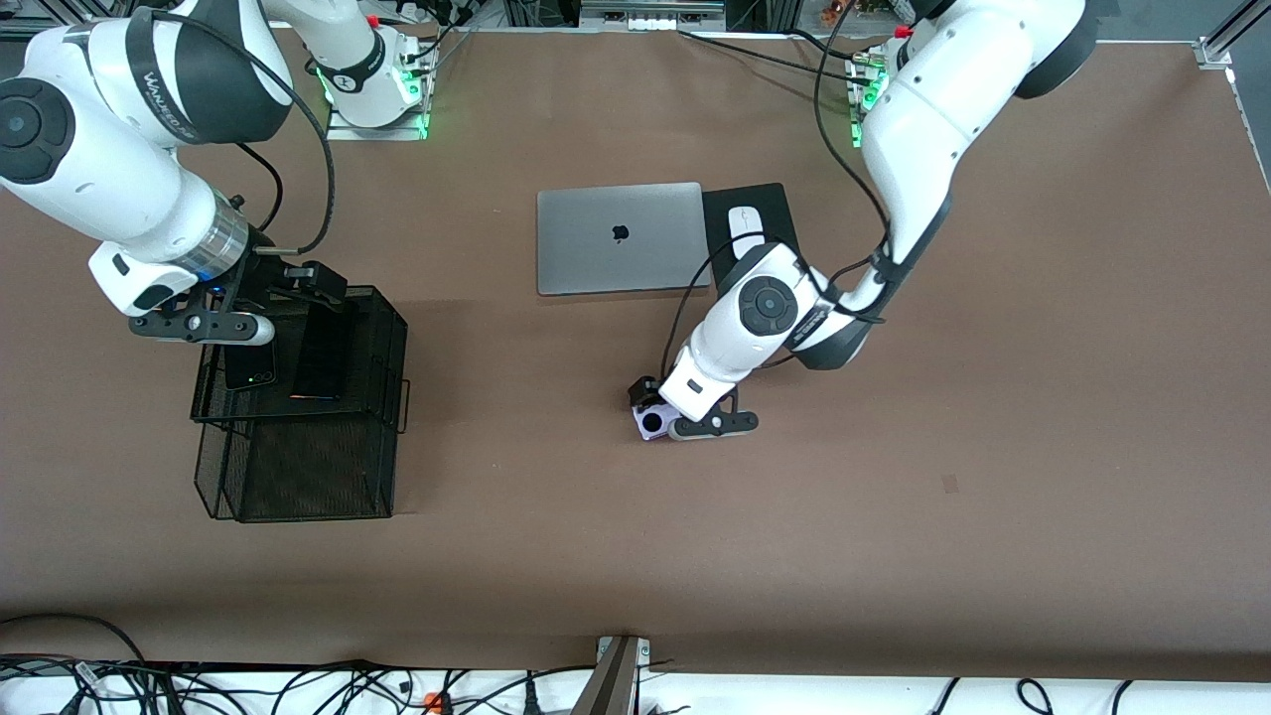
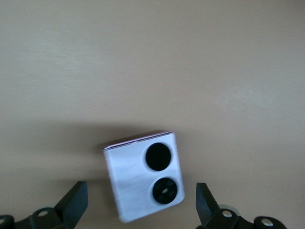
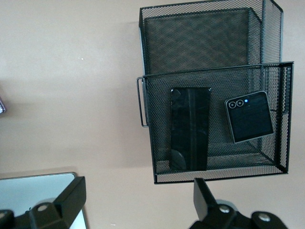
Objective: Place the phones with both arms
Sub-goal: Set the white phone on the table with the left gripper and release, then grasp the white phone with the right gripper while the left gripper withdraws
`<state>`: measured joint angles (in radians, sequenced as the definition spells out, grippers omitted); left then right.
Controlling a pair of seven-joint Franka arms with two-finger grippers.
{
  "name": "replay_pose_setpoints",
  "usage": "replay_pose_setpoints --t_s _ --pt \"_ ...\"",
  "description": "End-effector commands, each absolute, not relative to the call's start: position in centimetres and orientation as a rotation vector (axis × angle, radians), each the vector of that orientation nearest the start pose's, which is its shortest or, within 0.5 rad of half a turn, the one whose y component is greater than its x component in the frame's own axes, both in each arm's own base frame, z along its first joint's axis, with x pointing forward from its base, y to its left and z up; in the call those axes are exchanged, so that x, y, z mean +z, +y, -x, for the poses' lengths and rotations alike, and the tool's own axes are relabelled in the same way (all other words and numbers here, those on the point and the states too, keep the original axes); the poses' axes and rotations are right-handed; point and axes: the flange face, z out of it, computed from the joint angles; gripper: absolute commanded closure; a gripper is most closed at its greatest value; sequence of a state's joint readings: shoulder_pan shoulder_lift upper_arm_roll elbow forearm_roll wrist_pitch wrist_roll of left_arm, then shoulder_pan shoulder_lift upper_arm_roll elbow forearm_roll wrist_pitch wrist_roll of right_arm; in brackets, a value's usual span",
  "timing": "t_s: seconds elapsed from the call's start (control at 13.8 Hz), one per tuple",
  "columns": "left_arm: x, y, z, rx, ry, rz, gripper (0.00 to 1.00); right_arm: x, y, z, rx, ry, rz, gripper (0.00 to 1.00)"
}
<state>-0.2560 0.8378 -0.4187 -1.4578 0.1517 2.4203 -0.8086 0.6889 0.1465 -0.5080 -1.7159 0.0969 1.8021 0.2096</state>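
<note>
A small square lavender-white phone [image 2: 143, 181] with two black circles lies on the brown table [image 1: 894, 447], nearer to the front camera than the laptop. My left gripper [image 2: 140, 210] is open right over it, one finger on each side, neither touching; in the front view the left gripper [image 1: 647, 397] is largely hidden under its wrist, with the phone [image 1: 652, 424] showing just below it. My right gripper [image 3: 138, 200] is open and holds nothing, and in the front view this right gripper [image 1: 313, 288] is over the black mesh basket [image 1: 392, 328]. In the basket's upper tray lie a long black slab phone [image 3: 190, 129] and a square black flip phone [image 3: 249, 117].
A closed grey laptop [image 1: 621, 238] sits mid-table, with a white mouse [image 1: 743, 223] on a black pad [image 1: 765, 199] beside it. The mesh basket has a lower tier [image 1: 308, 467] that juts toward the front camera. Loose cables run along the table's near edge.
</note>
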Motion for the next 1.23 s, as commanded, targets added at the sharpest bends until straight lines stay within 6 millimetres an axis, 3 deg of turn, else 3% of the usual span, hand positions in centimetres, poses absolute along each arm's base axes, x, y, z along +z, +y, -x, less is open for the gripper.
replay_pose_setpoints --t_s 0.0,0.15,0.29,0.44,0.58,0.87,1.02,1.16 --pt "29.4 -35.5 -62.3 0.074 -0.316 3.252 0.00 50.2 14.7 -58.4 0.083 0.119 3.128 0.00" --pt "32.6 -32.1 -62.5 0.087 -0.218 3.123 0.00 48.4 18.3 -58.2 0.114 0.174 3.141 0.00" --pt "33.1 -29.1 -62.4 0.101 -0.050 2.954 0.00 47.2 22.6 -59.1 0.101 0.255 3.157 0.00" --pt "34.3 -26.0 -63.2 0.104 0.083 2.868 0.00 44.5 29.5 -59.3 0.093 0.337 3.179 0.00" --pt "36.5 -21.6 -64.9 0.101 0.178 2.877 0.00 41.7 35.7 -59.3 0.032 0.438 3.164 0.00" --pt "43.6 -15.5 -65.9 0.011 0.322 2.873 0.00 34.4 47.1 -57.1 -0.111 0.494 3.115 0.00" --pt "47.2 -14.0 -64.8 0.032 0.270 2.922 0.00 31.7 51.2 -55.7 -0.166 0.510 3.089 0.00" --pt "50.4 -12.0 -63.6 0.055 0.233 2.981 0.00 29.9 53.3 -55.3 -0.194 0.520 3.075 0.00"
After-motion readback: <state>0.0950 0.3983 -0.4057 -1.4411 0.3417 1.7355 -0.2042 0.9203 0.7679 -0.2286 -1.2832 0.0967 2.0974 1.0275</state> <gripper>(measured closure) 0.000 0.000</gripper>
